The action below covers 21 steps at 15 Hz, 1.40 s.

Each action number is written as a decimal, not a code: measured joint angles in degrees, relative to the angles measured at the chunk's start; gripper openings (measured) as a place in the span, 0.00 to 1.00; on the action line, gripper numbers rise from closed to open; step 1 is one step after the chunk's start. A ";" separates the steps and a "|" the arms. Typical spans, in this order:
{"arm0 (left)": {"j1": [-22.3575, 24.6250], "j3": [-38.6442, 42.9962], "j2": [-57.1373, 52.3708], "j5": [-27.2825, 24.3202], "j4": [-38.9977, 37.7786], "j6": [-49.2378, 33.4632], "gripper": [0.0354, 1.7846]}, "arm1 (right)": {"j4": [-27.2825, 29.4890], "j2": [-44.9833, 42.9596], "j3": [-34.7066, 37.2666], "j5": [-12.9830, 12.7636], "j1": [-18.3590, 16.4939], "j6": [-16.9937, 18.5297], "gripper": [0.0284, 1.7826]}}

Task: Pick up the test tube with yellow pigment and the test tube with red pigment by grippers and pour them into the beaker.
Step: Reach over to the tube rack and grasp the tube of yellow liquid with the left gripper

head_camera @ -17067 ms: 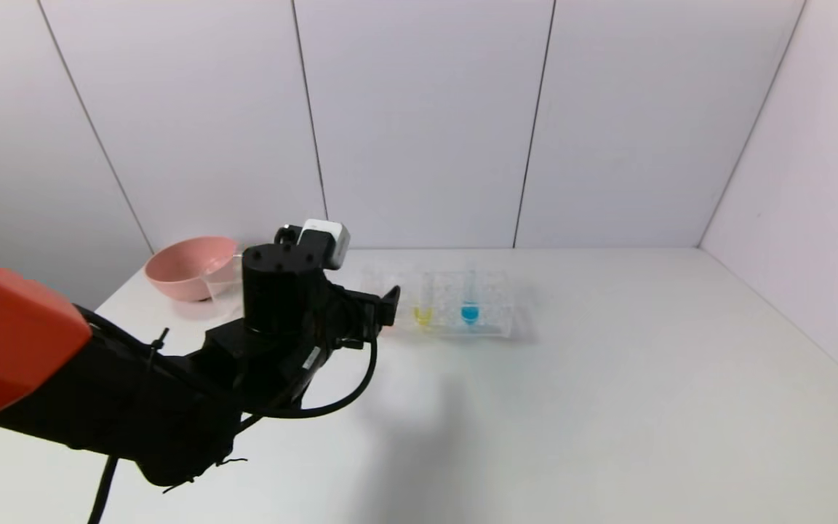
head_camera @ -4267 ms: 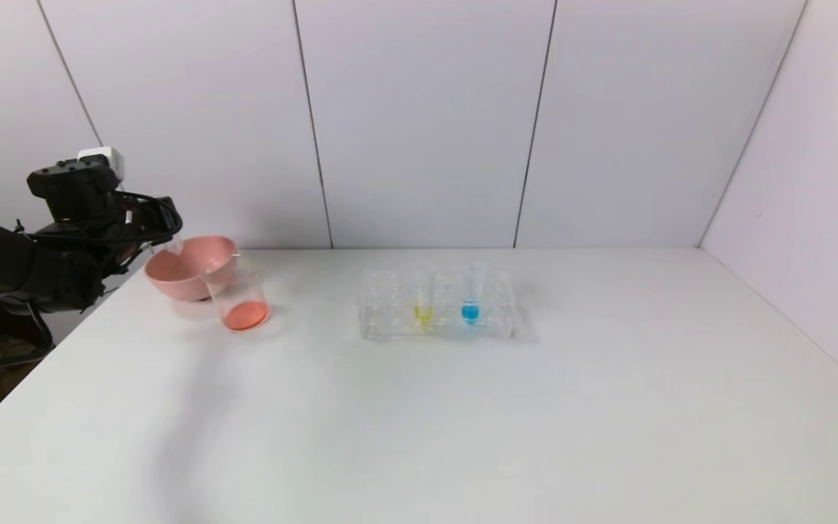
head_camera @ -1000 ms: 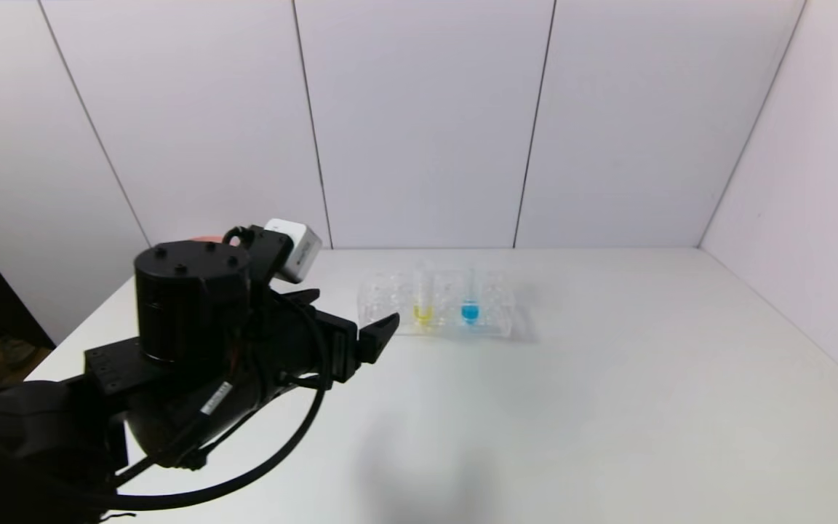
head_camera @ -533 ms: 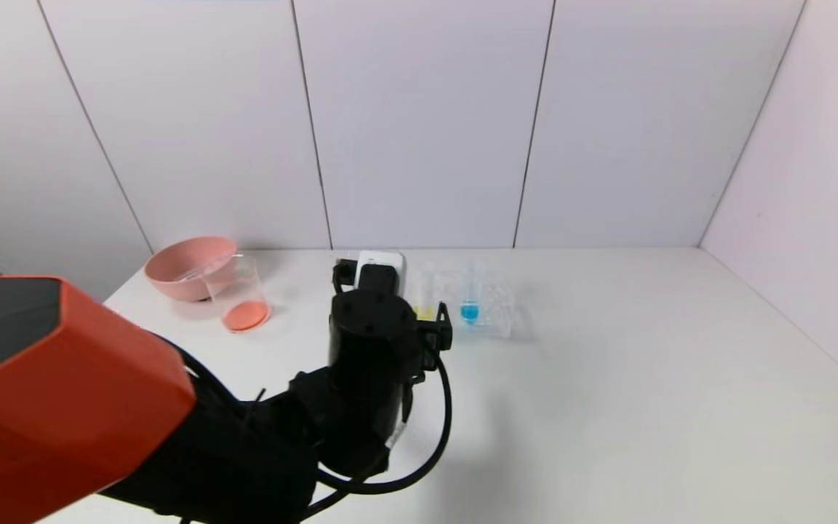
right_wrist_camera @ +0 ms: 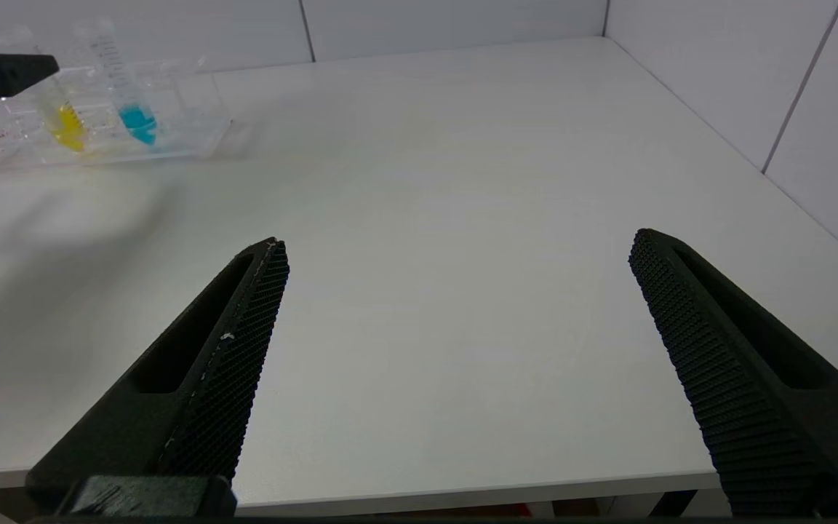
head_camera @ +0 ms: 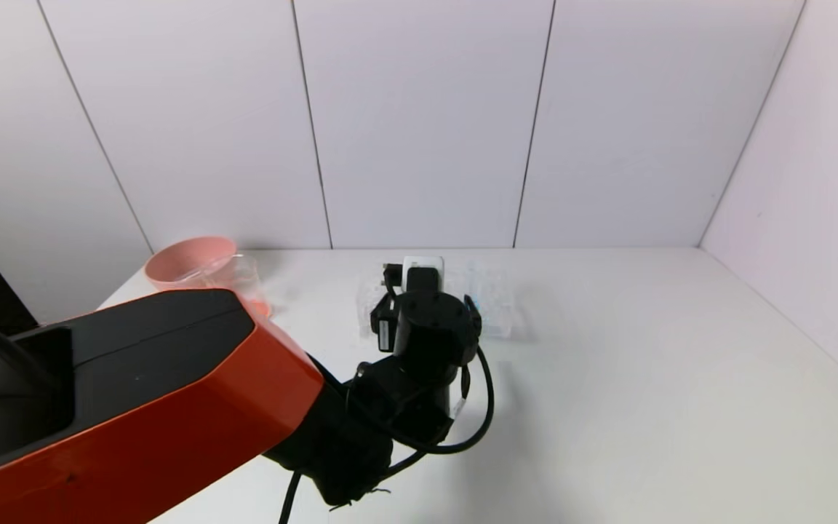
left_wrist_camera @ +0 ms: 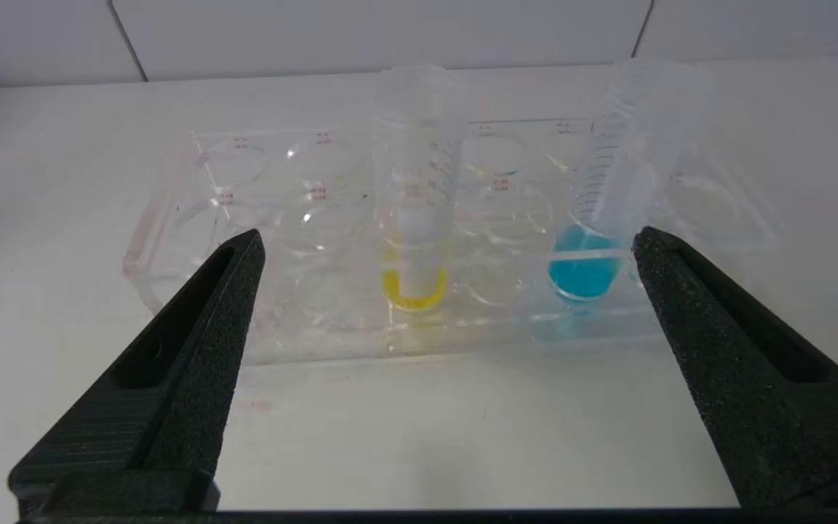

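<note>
Now the left tool (left_wrist_camera: 441, 247) (spread wide) is approaching the test tube with yellow pigment (left_wrist_camera: 414, 196).

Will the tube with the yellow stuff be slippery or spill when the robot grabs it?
The yellow tube looks smooth and clear, so probably a bit slippery. It is open-topped with only a little liquid, so tipping could spill it. Its round bottom probably will not stand outside the rack.

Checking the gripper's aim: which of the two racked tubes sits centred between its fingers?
The test tube with yellow pigment, upright; the blue-liquid tube leans beside one finger.
</note>
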 joint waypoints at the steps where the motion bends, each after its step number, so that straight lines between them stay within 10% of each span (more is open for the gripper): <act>1: 0.72 -1.71 0.72 0.00 0.05 0.72 0.99 | 0.00 0.00 0.00 0.00 0.00 0.00 0.96; 15: 5.68 -14.01 8.55 -3.99 0.35 4.72 0.98 | 0.02 0.00 0.00 0.00 0.00 0.00 0.96; 21: 5.86 -13.95 8.90 -3.35 0.22 4.69 0.64 | 0.02 0.00 0.00 -0.02 0.00 0.00 0.96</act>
